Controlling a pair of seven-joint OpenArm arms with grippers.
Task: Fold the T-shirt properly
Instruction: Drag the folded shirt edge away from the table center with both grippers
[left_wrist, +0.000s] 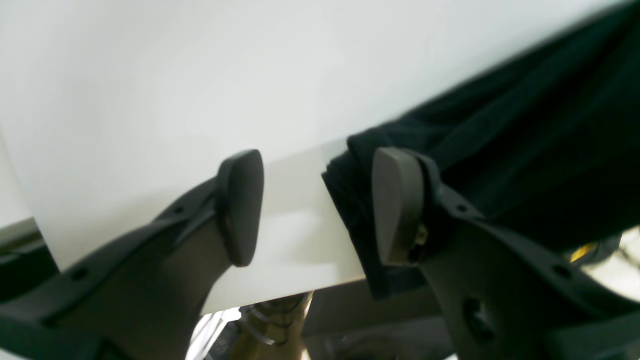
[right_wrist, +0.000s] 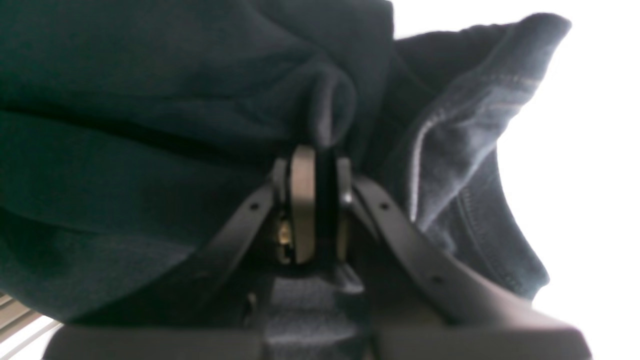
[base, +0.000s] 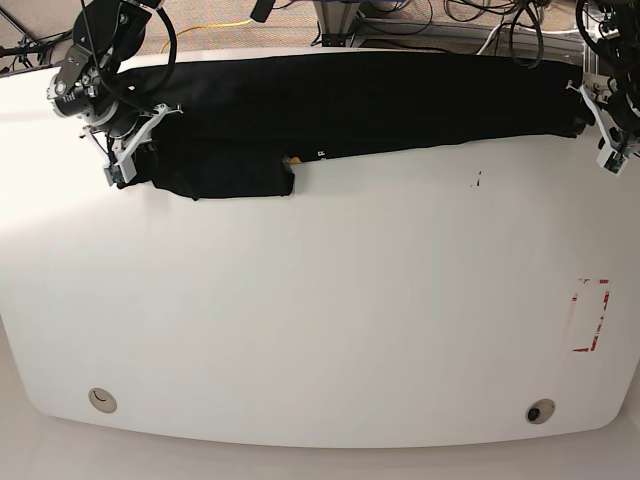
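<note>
T-shirt (base: 360, 105) lies as a long narrow black band along the far edge of the white table (base: 320, 320), running nearly from one far corner to the other. Its near edge is fairly straight on the base view's right half; toward the left it steps down into a wider lump with a squared flap, and a tiny bit of yellow and white shows at the step. Right pincer (right_wrist: 315, 210), base view's left, is clamped narrow on a bunched fold of the cloth, pads almost meeting with fabric pinched between them; a stitched hem curls up just beside it, with bright white background beyond. Left pincer (left_wrist: 320, 205), base view's right, stands wide, nothing between the pads: one pad (left_wrist: 240, 205) is over bare table, the other (left_wrist: 397, 205) sits against the layered end edge of the shirt, which hangs slightly over the table's edge there. Cannot tell whether that pad presses the cloth or just touches it. Everything nearer than the band is bare white surface, so plenty of room toward the near side. On it: a small dark mark (base: 477, 182) near the shirt, a red-outlined rectangle (base: 590, 315) by the right rim, and two round fittings (base: 101, 400) close to the near edge. Cables (base: 450, 15) crowd the floor beyond the far rim.
</note>
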